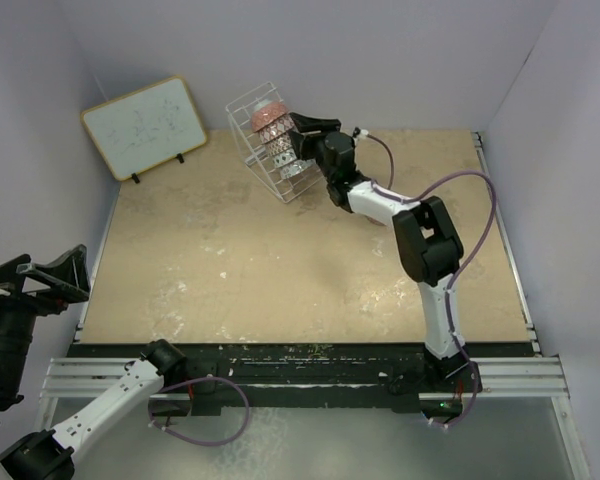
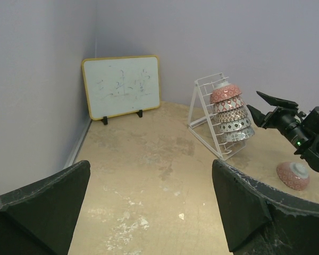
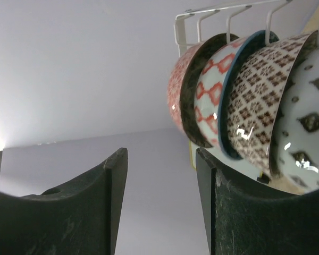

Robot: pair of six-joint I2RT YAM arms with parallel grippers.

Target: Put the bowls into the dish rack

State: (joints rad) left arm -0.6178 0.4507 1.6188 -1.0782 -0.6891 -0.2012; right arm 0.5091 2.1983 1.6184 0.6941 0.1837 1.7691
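The white wire dish rack (image 1: 250, 125) stands at the back of the table and holds several patterned bowls (image 1: 277, 140) on edge. In the right wrist view the bowls (image 3: 255, 101) hang close above and to the right under the rack's wire (image 3: 202, 16). My right gripper (image 1: 300, 137) is open and empty, right beside the bowls in the rack; its jaws (image 3: 159, 154) hold nothing. In the left wrist view a pink bowl (image 2: 293, 175) lies on the table under the right arm, right of the rack (image 2: 204, 119). My left gripper (image 2: 151, 164) is open and empty, far off at the near left (image 1: 45, 280).
A wood-framed whiteboard (image 1: 143, 126) leans in the back left corner. Purple walls close in the table on three sides. The tan table top (image 1: 280, 260) has white scuff marks. The right arm's cable (image 1: 460, 190) loops above the right half.
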